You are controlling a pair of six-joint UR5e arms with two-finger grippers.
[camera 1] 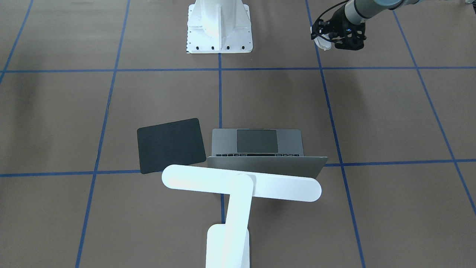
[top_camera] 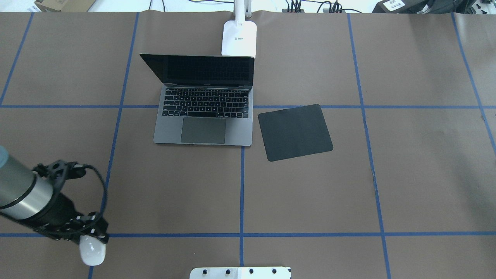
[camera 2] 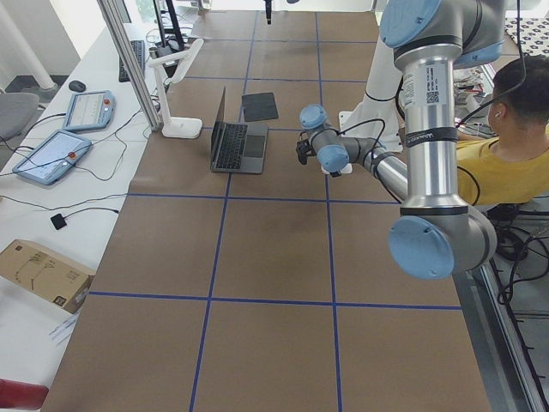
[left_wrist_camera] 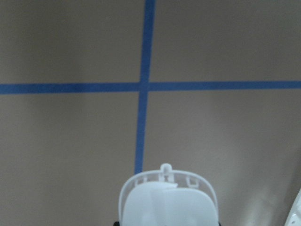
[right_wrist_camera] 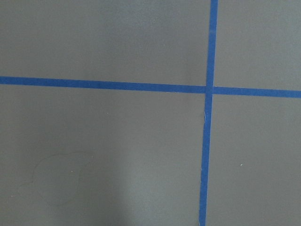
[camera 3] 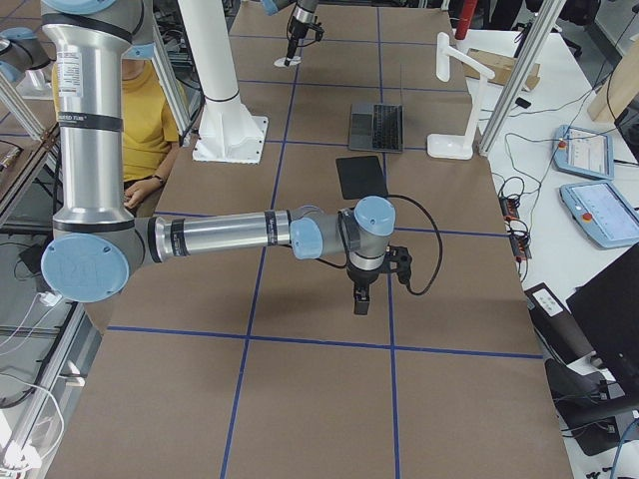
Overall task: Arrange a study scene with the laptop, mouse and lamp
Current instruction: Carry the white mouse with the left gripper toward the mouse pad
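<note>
A brown table [top_camera: 310,193] is marked off with blue tape lines. An open laptop [top_camera: 203,112] sits at the far middle with its screen and keyboard turned toward the robot, ready for use. The white lamp [top_camera: 239,38] stands just behind the laptop's lid, probably so its bar head can light the keys. A thin black mat [top_camera: 295,131] lies bare just beside the laptop on the robot's right, seemingly the spot kept for the mouse.

The left gripper [top_camera: 92,235] is clamped on the white mouse [top_camera: 93,252] at the near left of the table, well apart from the laptop and mat. The mouse's rounded end sticks out past the fingertips toward the robot's base. It appears to be raised off the table, as suits carrying it across.

The right gripper [camera 3: 360,299] hangs over a tape crossing on the robot's right. It is open.
</note>
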